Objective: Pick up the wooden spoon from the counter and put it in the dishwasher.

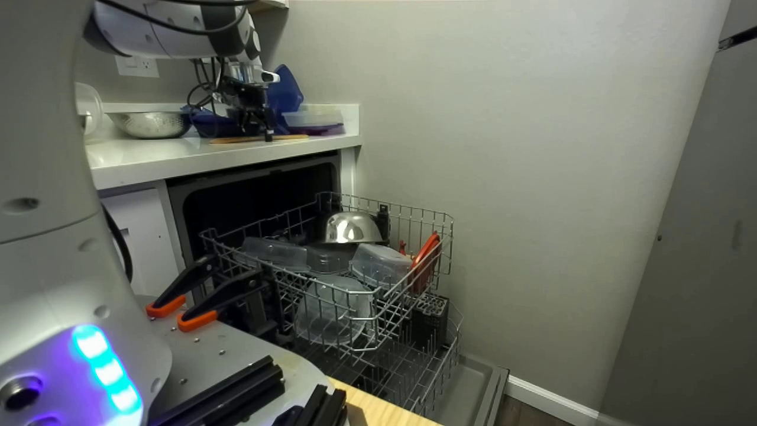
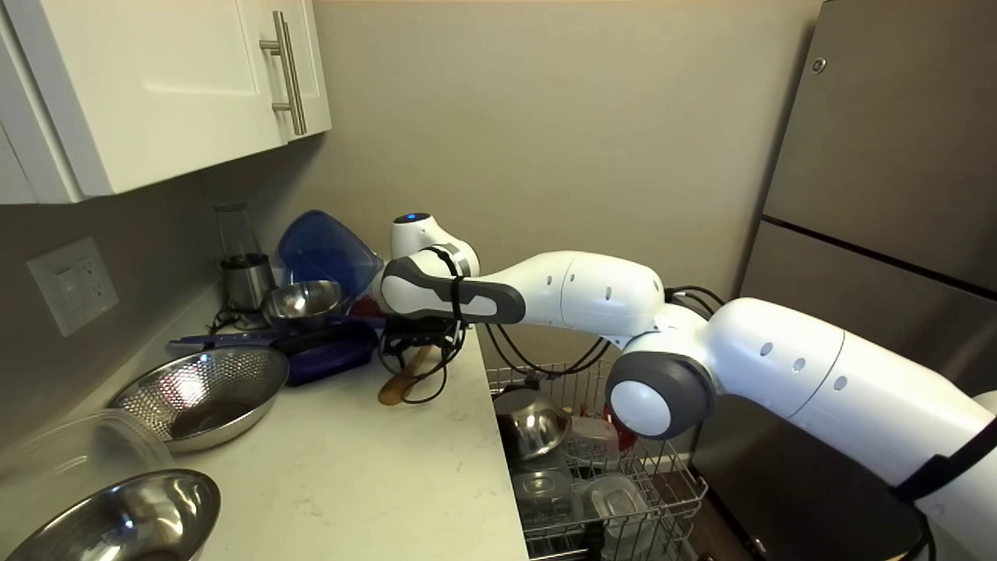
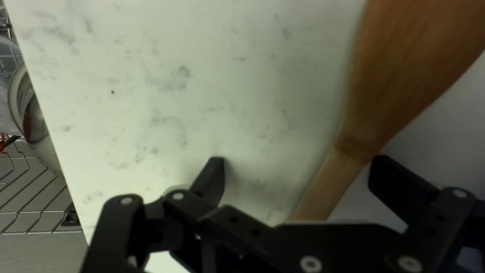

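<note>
Grey-flecked white counter (image 3: 151, 106) bears the wooden spoon (image 3: 373, 110), its handle (image 3: 335, 182) slanting between the tips of the spread gripper (image 3: 299, 170), nearer the right-hand finger (image 3: 398, 185) in the wrist view, contact unclear.

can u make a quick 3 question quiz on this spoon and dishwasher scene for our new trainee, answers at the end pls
1. Fill in the blank: the wooden spoon lies on the white ____.
2. True or false: the gripper is shut on the spoon.
3. Which of these is in the upper rack of the dishwasher?
a) the perforated colander
b) a plain metal bowl
c) the wooden spoon

Key
1. Counter.
2. False: the wrist view shows it open, with the spoon between its two sides.
3. b
</note>
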